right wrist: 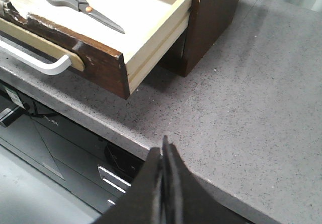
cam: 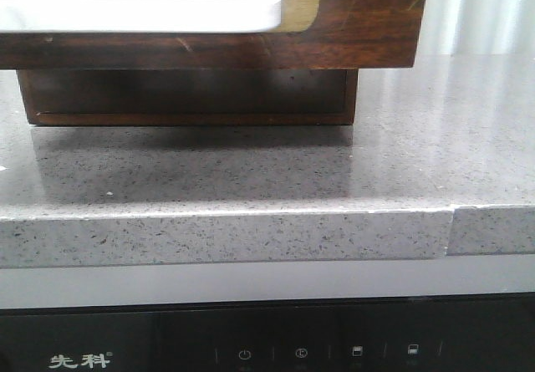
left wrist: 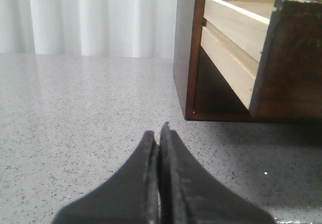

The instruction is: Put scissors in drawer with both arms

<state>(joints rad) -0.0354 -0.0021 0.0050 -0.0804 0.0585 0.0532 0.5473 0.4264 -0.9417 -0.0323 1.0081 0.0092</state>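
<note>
1. Both grippers are clenched on nothing: the left gripper (left wrist: 159, 133) has its two black tapered fingers pressed together above bare countertop, and the right gripper (right wrist: 165, 148) shows the same, its tips meeting with no gap.
2. Scissors (right wrist: 79, 3), with grey handles lined orange inside the loops and dark pointed blades, lie flat on the pale floor inside the drawer (right wrist: 95, 65), which stands pulled out. Neither gripper touches them.
3. That drawer has a dark brown, scratched wooden front with a long rounded slot rimmed in tan, crossed by a white bar handle (right wrist: 37, 63). Its side walls are light unfinished wood.
4. From the front view, the drawer front (cam: 368, 21) fills the upper part of the picture and overhangs the dark wooden cabinet base (cam: 188, 96) behind and below it.
5. The cabinet sits on a grey speckled stone countertop (cam: 251, 180) with a thick front edge; a seam shows in that edge toward the right.
6. Below the countertop is a black glossy appliance panel (cam: 167, 338). White Chinese characters reading 先科 (cam: 79, 361) are printed at its lower left, followed by a small mark too tiny to read.
7. Along the same panel runs a row of faint touch symbols (cam: 326, 354), including a power sign; the others are too small to tell.
8. White curtains (left wrist: 100, 17) hang behind the countertop in the left wrist view.
</note>
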